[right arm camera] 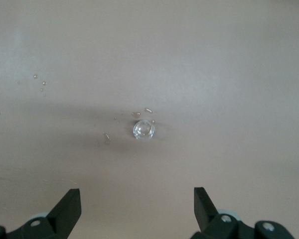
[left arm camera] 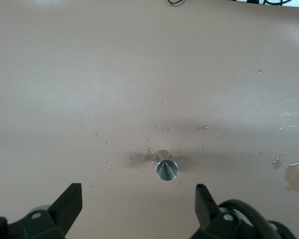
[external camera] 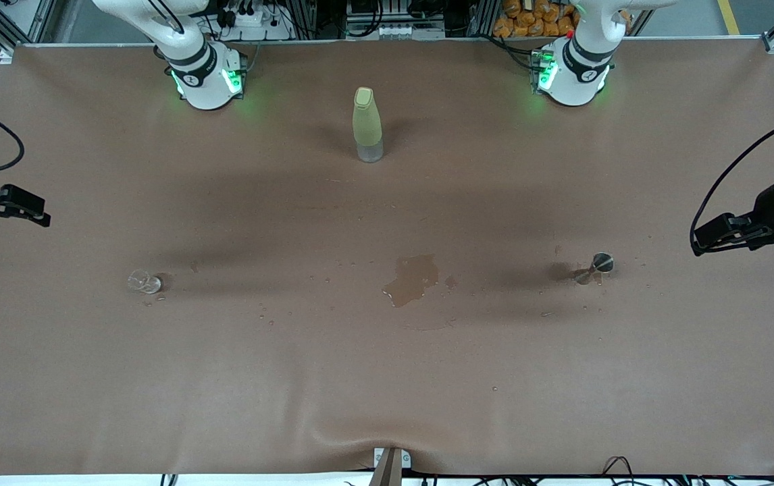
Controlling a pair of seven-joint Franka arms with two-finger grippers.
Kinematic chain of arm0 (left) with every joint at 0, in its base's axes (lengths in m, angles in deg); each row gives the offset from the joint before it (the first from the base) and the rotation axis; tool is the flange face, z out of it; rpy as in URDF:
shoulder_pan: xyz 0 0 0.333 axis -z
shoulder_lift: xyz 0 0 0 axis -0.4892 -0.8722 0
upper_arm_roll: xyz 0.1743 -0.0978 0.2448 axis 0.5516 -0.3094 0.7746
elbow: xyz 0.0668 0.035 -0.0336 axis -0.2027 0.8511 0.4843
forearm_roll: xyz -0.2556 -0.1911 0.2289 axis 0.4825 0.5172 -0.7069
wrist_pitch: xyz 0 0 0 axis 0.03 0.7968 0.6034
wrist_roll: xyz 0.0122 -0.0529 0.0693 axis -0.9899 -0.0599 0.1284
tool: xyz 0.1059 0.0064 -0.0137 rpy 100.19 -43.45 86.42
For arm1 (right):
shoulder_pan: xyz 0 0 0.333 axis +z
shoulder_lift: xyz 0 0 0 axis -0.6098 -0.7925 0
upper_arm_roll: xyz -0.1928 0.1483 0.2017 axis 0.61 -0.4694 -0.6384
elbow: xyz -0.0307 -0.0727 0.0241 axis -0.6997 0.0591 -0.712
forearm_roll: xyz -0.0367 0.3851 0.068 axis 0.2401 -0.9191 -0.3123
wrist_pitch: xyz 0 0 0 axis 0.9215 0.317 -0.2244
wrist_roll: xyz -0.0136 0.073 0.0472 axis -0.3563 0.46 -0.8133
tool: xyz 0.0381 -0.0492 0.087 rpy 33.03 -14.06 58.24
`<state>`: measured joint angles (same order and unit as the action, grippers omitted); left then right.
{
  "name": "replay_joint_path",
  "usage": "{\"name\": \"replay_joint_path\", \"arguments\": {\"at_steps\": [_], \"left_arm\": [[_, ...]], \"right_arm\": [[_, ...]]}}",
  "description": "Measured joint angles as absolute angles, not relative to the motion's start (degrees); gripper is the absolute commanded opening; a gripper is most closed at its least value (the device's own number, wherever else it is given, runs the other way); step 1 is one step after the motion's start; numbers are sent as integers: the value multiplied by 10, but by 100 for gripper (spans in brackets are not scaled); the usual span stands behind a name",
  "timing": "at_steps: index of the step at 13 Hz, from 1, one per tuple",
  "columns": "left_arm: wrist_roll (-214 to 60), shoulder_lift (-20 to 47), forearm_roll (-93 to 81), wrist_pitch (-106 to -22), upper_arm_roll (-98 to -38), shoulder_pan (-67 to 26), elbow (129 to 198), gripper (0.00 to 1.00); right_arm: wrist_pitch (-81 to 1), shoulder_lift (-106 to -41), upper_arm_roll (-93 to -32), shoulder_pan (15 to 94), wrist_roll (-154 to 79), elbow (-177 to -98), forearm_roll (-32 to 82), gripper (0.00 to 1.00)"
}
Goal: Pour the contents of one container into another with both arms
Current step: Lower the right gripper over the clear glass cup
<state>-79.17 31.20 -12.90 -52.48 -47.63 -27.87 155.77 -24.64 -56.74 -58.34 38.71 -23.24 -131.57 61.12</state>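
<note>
A small metal jigger [external camera: 597,266] stands on the brown table toward the left arm's end, with droplets around it. My left gripper [external camera: 699,244] hangs open over that end of the table, apart from the jigger [left arm camera: 167,170], and nothing lies between its fingers [left arm camera: 70,204]. A small clear glass [external camera: 144,281] stands toward the right arm's end. My right gripper [external camera: 42,217] hovers open over that end, empty, with the glass [right arm camera: 143,130] well clear of its fingertips [right arm camera: 203,201].
A capped yellow-green bottle [external camera: 367,125] stands upright between the two arm bases. A puddle of spilled liquid [external camera: 414,278] lies mid-table between the glass and the jigger, with scattered droplets nearby. The brown table cover [external camera: 387,378] wrinkles at its front edge.
</note>
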Motion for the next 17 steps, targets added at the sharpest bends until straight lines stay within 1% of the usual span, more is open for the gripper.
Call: {"name": "replay_joint_path", "arguments": {"at_steps": [3,5,7,9,11,14,15,17], "left_arm": [[-792,312,-129,-523,-476,-278,1556,100],[-792,312,-129,-523,-476,-278,1554,100],[-792,312,-129,-523,-475,-278,1553,100],[-792,312,-129,-523,-475,-279,1554,100],[-802,312,-129,-523,-474,-279,1554,100],[-892,311,-116,-523,-473,-283,1553,100],[-930,310,-95,-522,-472,-292,1554,100],[-1035,305,-50,-520,-469,-323,1554,100]], "right_arm": [[-272,-593,-582,367,-132,-1316,573,100],[-299,-619,-581,339,3,-1317,524,100],[-304,-649,-579,308,123,-1319,470,100],[-303,-670,-579,286,221,-1323,423,100],[-282,-678,-579,270,328,-1328,359,100],[-255,-688,-578,239,438,-1333,277,100],[-255,-707,-578,223,476,-1334,237,100],[-253,-768,-577,185,562,-1332,164,100]]}}
